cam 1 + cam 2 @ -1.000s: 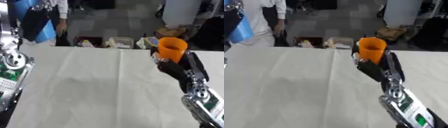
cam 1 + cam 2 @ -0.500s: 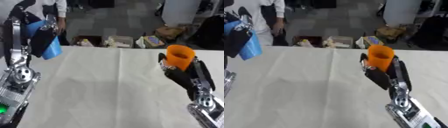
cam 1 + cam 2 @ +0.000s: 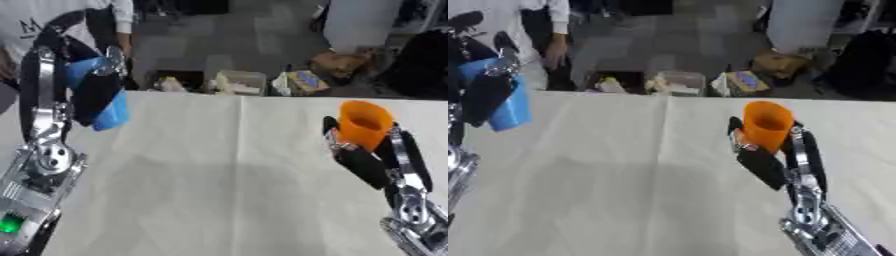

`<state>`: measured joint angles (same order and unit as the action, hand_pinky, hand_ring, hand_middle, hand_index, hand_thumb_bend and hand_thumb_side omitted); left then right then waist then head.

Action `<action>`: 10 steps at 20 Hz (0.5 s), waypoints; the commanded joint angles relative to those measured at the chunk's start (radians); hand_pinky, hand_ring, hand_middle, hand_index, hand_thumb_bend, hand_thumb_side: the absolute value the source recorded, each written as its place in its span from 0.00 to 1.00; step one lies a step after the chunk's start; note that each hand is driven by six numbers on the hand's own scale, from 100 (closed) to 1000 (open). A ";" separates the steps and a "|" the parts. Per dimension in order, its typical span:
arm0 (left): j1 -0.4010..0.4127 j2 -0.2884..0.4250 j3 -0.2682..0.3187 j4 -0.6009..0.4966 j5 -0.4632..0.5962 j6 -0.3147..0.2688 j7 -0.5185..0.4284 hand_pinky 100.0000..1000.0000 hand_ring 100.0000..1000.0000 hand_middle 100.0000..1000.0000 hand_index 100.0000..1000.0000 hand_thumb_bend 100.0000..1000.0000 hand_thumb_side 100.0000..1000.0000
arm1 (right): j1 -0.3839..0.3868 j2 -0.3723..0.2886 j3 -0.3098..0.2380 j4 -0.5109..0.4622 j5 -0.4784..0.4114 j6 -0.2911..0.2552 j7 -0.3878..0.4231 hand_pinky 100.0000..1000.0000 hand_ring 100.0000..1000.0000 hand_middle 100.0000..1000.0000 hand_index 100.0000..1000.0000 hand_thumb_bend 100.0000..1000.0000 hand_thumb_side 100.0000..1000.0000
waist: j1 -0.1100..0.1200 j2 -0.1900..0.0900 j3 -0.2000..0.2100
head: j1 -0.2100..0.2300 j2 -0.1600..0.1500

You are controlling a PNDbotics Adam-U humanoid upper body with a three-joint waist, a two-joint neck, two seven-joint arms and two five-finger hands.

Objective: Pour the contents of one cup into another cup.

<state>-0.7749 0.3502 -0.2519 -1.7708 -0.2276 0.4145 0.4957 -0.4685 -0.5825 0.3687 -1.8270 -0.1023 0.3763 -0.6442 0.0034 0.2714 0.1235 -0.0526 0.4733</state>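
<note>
The left eye view is showing the left hand and part of the forearm, which the right eye view is cropping at its edge. The left robot hand [image 3: 87, 95] is gripping a blue cup [image 3: 98, 95], tilted, fingers curled around it. The right robot hand [image 3: 767, 150] is clasping an upright orange cup [image 3: 765, 125] above the white table [image 3: 219, 185].

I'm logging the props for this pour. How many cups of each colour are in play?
Blue cup: 1, in the left hand
Orange cup: 1, in the right hand
Total: 2 cups
</note>
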 commanded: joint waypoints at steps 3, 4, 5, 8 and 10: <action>-0.010 0.026 -0.003 -0.001 -0.050 -0.014 -0.041 0.00 0.30 0.37 0.87 0.00 0.25 | -0.003 -0.055 0.002 -0.006 0.158 0.075 0.093 0.77 0.75 0.63 0.74 0.03 0.85 | -0.002 -0.021 -0.003 | 0.006 -0.005; -0.010 0.029 -0.005 0.000 -0.060 -0.016 -0.050 0.00 0.30 0.38 0.87 0.00 0.25 | -0.002 -0.061 0.003 -0.010 0.189 0.089 0.113 0.78 0.76 0.65 0.75 0.05 0.88 | -0.002 -0.022 -0.004 | 0.006 -0.004; -0.009 0.031 -0.006 0.002 -0.070 -0.018 -0.060 0.00 0.32 0.39 0.88 0.00 0.27 | -0.001 -0.066 0.002 -0.014 0.217 0.102 0.133 0.81 0.77 0.68 0.77 0.11 0.94 | -0.002 -0.023 -0.005 | 0.006 -0.003; -0.007 0.039 -0.009 0.005 -0.095 -0.020 -0.087 0.00 0.38 0.42 0.90 0.00 0.31 | 0.004 -0.085 -0.001 -0.025 0.291 0.132 0.192 0.84 0.80 0.72 0.81 0.19 1.00 | -0.003 -0.027 -0.006 | 0.008 0.001; -0.003 0.041 -0.011 0.009 -0.104 -0.019 -0.102 0.00 0.41 0.44 0.91 0.00 0.35 | 0.011 -0.094 -0.005 -0.027 0.328 0.151 0.224 0.84 0.81 0.73 0.82 0.22 1.00 | -0.004 -0.028 -0.007 | 0.009 0.002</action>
<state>-0.7653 0.3663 -0.2648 -1.7550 -0.3195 0.3967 0.4048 -0.4491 -0.6413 0.3757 -1.8314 0.1923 0.5181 -0.4409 0.0008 0.2635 0.1177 -0.0465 0.4737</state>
